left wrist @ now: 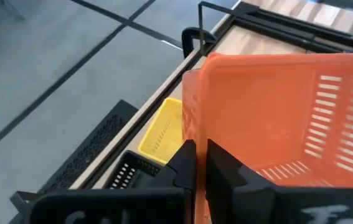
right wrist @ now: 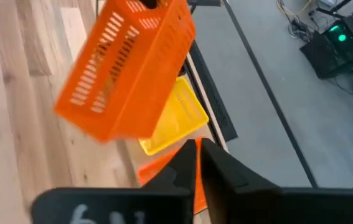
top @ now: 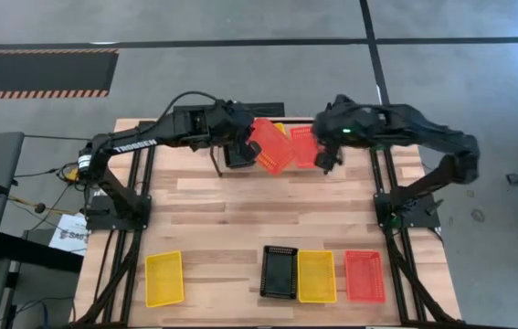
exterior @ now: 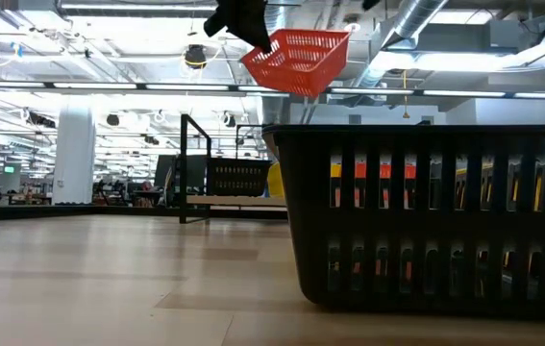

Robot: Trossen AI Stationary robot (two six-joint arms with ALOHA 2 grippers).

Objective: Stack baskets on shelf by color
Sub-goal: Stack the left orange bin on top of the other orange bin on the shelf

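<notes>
Your left gripper (left wrist: 200, 163) has its fingers clamped on the rim of a red-orange basket (top: 270, 146), which hangs tilted in the air above the far edge of the table (top: 240, 219), near the shelf (exterior: 210, 178). Level that basket before lowering it, and set it on the red-orange one (right wrist: 164, 163) already lying beside the yellow basket (right wrist: 175, 123). Your right gripper (right wrist: 198, 149) hovers close by with fingers nearly together, seemingly holding nothing; keep it clear of the descent.

The high view alone shows the near row: two yellow baskets (top: 164, 278), one black (top: 279, 271), one red-orange (top: 364, 275). Only the low view shows how high the held basket hangs.
</notes>
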